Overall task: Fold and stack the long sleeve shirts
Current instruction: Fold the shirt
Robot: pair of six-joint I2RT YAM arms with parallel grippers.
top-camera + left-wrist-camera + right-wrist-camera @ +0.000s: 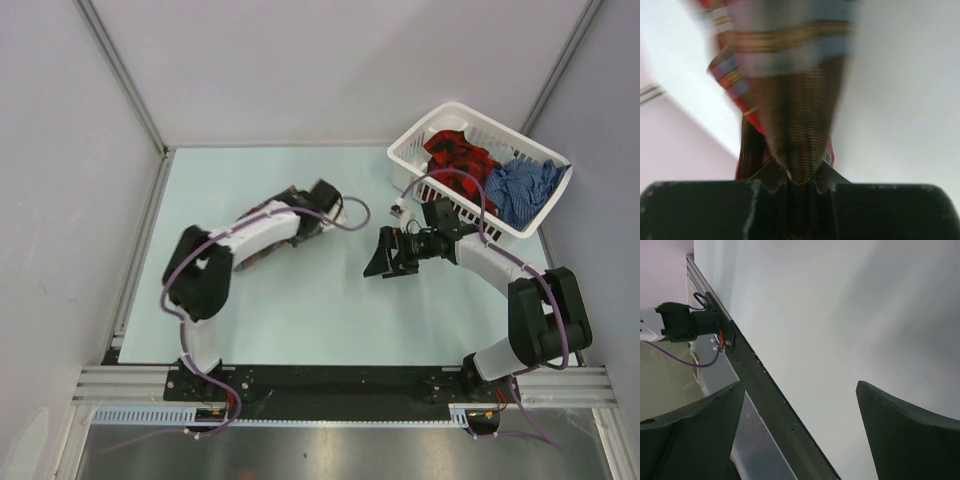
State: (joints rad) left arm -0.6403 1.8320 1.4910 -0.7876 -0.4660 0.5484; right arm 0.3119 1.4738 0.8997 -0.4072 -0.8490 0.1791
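My left gripper (pixel 799 181) is shut on a bunched fold of the brown, red-orange and light-blue plaid shirt (pixel 790 95), which hangs blurred in front of the wrist camera. In the top view the left gripper (pixel 325 203) is above the table's middle, and the arm hides most of that shirt. My right gripper (pixel 390 262) is open and empty over the table, just right of the middle; its fingers (pixel 910 430) stand wide apart. The red-and-black plaid shirt (pixel 458 155) and the blue checked shirt (pixel 520 188) lie crumpled in the white basket (pixel 406 160).
The basket stands at the table's back right corner, close to the right arm's elbow. A purple cable loops over its near rim. The pale table (pixel 300 310) is walled at the back and both sides. The black front rail (pixel 770 400) and the left arm's base (pixel 685 322) show in the right wrist view.
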